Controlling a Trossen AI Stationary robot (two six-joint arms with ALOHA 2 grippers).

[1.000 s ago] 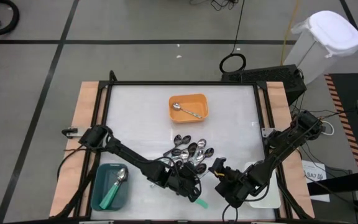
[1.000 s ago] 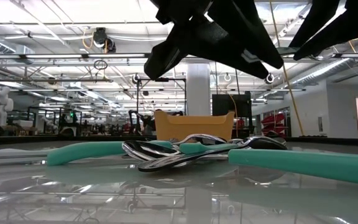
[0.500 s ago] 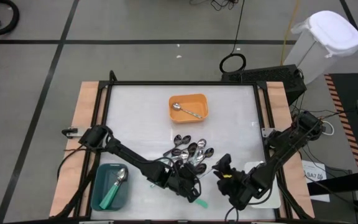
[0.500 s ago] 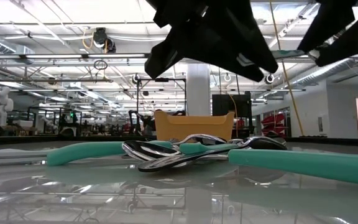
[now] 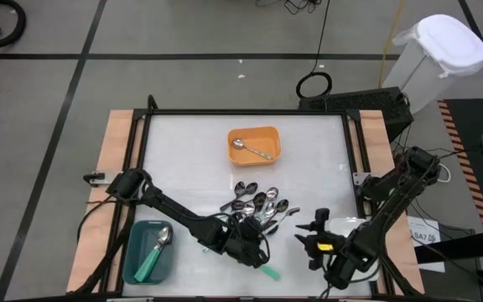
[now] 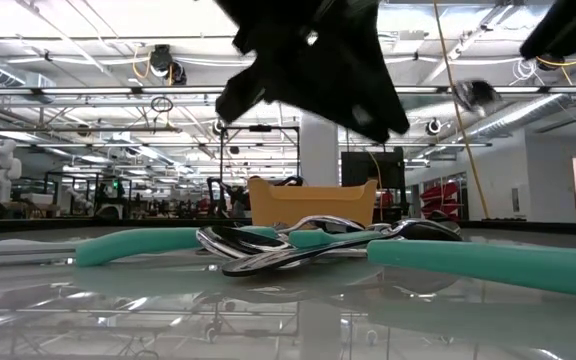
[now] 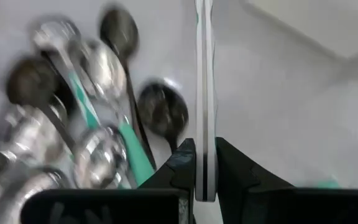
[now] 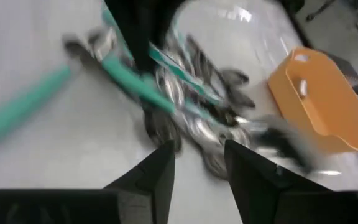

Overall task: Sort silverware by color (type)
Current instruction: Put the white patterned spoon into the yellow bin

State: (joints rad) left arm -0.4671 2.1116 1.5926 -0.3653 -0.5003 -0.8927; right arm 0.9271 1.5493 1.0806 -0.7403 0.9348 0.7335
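Spoons (image 5: pixel 257 206) lie heaped mid-table, awaiting sorting. Your left gripper (image 5: pixel 252 253), beside the pile, pinches a teal-handled spoon (image 7: pixel 204 74) by its edge for the teal tray (image 5: pixel 132 267); your right gripper (image 5: pixel 319 232) hangs nearby, fingers parted and empty.

The spoon pile (image 5: pixel 257 206) is located mid-table, with one tray (image 5: pixel 255 144) behind it. A second tray (image 5: pixel 149 252) is positioned at the front left.

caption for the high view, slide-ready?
Left end effector grips a teal-handled spoon beside the spoon pile; right end effector open nearby.
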